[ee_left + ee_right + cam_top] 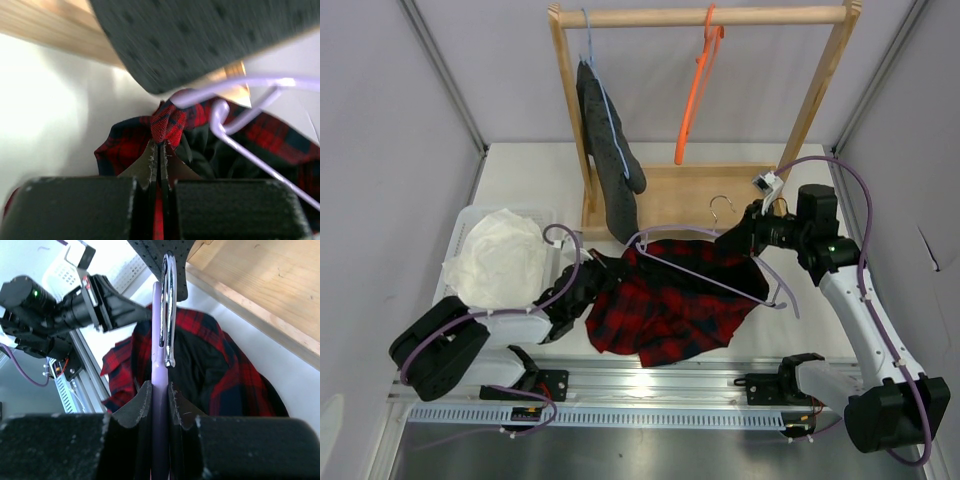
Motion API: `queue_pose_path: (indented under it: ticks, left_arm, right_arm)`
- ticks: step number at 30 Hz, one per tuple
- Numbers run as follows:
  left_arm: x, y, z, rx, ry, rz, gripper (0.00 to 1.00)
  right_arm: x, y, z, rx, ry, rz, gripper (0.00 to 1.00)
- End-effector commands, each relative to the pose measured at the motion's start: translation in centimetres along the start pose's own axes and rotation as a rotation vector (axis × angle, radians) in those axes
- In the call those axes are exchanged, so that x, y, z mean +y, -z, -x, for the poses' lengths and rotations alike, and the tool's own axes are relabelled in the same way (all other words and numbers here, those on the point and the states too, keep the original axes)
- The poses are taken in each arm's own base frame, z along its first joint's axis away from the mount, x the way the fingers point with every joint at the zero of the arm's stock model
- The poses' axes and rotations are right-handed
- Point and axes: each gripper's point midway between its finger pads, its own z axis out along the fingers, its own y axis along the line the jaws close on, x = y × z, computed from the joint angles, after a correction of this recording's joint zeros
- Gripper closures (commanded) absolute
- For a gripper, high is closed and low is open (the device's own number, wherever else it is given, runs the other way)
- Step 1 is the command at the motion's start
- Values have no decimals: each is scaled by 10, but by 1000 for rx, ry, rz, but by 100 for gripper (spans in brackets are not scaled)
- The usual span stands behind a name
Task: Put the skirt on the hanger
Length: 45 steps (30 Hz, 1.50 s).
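The red-and-black plaid skirt [665,305] lies bunched on the table in front of the rack. The lilac hanger [708,273] is held tilted above it, one arm reaching into the skirt's top, with its silvery hook [721,205] pointing toward the rack. My left gripper [603,272] is shut on a fold of the skirt's edge [169,122], with the hanger's end [220,117] just beyond. My right gripper [742,235] is shut on the hanger's neck [158,340] below the hook [169,300]. The skirt [235,385] hangs behind it.
A wooden rack [705,17] stands at the back with an orange hanger [697,90] and a dark grey dotted garment [610,150] on a light blue hanger [592,50]. A white basket [472,217] holding a white cloth [500,258] sits at the left.
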Motion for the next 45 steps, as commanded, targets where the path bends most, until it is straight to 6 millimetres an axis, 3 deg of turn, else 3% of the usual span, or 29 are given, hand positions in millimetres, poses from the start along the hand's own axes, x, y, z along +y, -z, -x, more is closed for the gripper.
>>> queue_pose_path:
  ticks: [1, 6, 11, 16, 17, 19, 22, 23, 26, 33, 36, 41, 43, 45]
  left_arm:
    - [8, -2, 33, -112, 34, 46, 100]
    - [23, 2, 46, -141, 42, 82, 100]
    - [11, 7, 40, -79, -26, 22, 99]
    - [5, 21, 46, -65, -101, 11, 78]
    - [-5, 26, 57, -91, -127, -9, 72]
    - [-3, 31, 59, -69, -187, 25, 69]
    - [-24, 38, 75, -80, -251, -2, 64]
    - [-18, 40, 70, -43, -280, 27, 64]
    - [-27, 42, 70, 7, -351, 22, 63]
    - [-38, 27, 45, 135, -360, -12, 61]
    - [-39, 22, 18, 209, -347, -37, 63]
    - [-20, 23, -26, 300, -333, 9, 80]
    - [-13, 28, -36, 306, -317, 19, 92]
    - [-10, 31, -35, 278, -305, 38, 97]
  right_arm:
    - [6, 0, 10, -31, 34, 24, 100]
    - [8, -8, 9, -27, 35, 33, 100]
    - [12, -19, -2, 0, 42, 31, 100]
    - [13, -22, -6, -4, 55, 10, 100]
    - [14, -23, -6, -4, 56, 11, 100]
    - [15, -24, -4, -12, 58, 9, 100]
    - [19, -26, -3, -15, 67, 10, 100]
    - [16, -27, -3, -15, 66, -2, 100]
    - [19, -30, -1, -19, 80, -12, 100]
    - [20, -33, 1, -26, 85, -25, 100]
    - [20, -32, 5, -39, 88, -32, 100]
    - [20, -32, 8, -38, 89, -36, 100]
    - [20, -32, 9, -37, 94, -40, 100]
    - [19, -32, 9, -36, 97, -44, 100]
